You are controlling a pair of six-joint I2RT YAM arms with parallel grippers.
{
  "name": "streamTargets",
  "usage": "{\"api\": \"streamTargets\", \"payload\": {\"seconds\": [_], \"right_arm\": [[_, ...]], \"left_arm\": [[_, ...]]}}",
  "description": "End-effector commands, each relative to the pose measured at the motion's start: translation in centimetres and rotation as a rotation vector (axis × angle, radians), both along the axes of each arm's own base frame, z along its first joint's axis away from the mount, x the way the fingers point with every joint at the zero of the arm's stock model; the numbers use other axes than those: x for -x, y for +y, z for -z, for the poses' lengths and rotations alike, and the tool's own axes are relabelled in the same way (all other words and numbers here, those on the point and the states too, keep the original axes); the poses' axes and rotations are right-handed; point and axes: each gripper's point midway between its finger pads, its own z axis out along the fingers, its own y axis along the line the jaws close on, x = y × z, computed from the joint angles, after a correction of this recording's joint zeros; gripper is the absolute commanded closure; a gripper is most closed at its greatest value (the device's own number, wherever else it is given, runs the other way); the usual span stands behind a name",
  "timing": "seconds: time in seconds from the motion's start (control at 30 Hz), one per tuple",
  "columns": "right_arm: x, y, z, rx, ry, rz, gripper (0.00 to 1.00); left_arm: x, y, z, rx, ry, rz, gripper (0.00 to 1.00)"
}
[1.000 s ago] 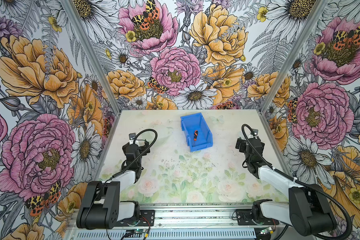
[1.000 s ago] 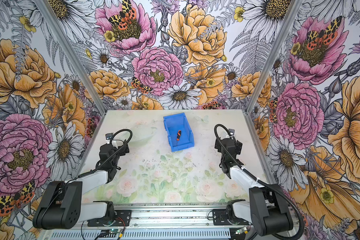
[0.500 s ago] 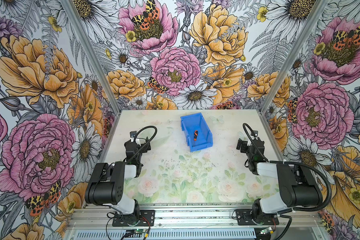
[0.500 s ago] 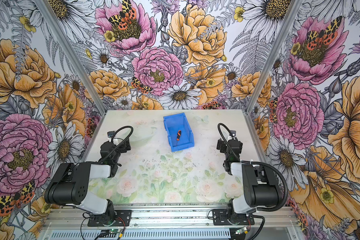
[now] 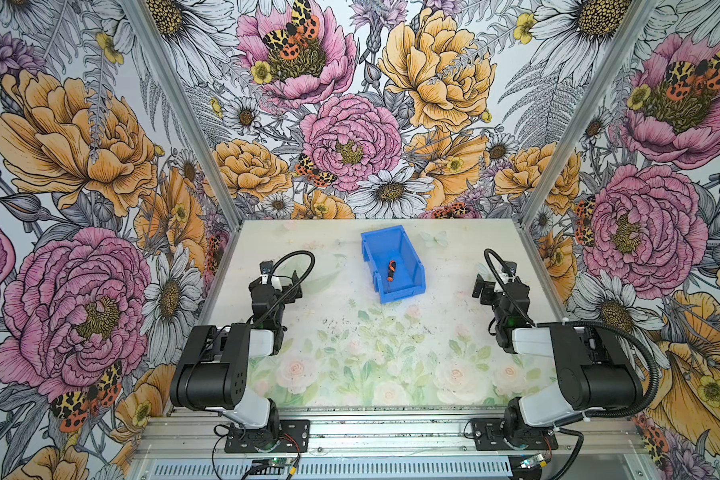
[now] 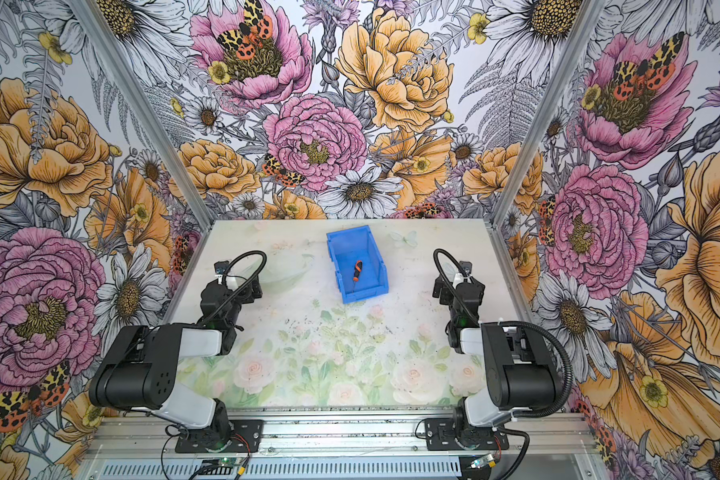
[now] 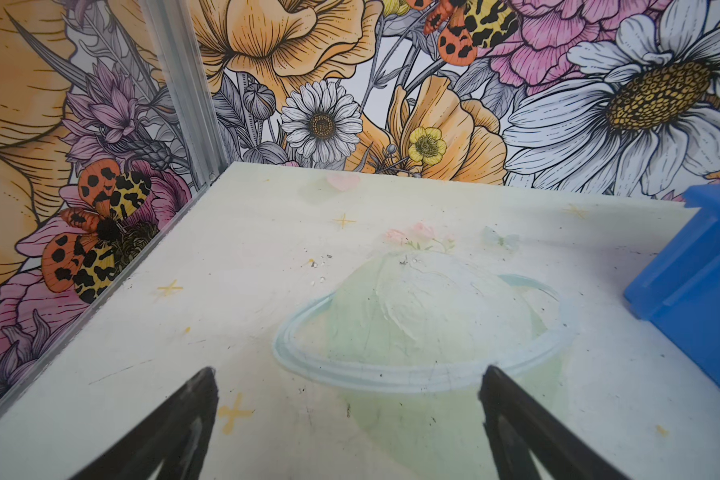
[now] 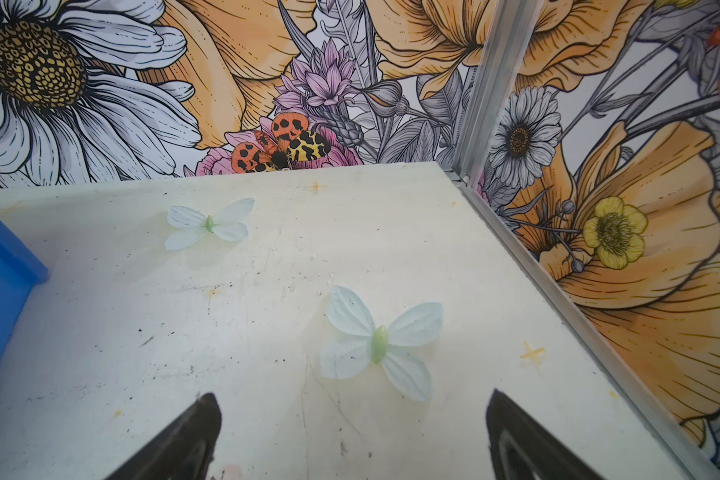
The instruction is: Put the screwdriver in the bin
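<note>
Wrist views cut the bin [image 7: 699,266] off, but in a top view the screwdriver [image 5: 390,270] lies inside it, well clear of left tool [image 7: 348,374] and right tool [image 8: 353,397], both spread wide, holding nothing.

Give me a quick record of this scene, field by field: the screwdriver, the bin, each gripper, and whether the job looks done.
screwdriver: lying on the floor inside the bin, handle toward the back wall, shaft toward the low front wall
bin: blue, upright on the table, near the back middle
left gripper: open, empty, over bare table, apart from the bin
right gripper: open, empty, over bare table, apart from the bin
task state: looks done, with the screwdriver in the bin and nothing held
</note>
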Motion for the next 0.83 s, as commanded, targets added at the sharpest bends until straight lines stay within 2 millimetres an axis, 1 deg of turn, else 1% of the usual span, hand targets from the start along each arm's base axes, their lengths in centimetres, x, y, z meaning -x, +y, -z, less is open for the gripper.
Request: {"api": "streamTargets", "payload": {"seconds": [0.0, 0.8], "right_arm": [[-0.10, 0.35, -0.34, 0.012, -0.026, -0.011, 0.01], [-0.09, 0.32, -0.34, 0.013, -0.026, -0.009, 0.01]], "left_arm": [[0.25, 0.12, -0.03, -0.014, -0.016, -0.015, 0.01], [0.29, -0.05, -0.10, -0.023, -0.019, -0.017, 0.01]]}}
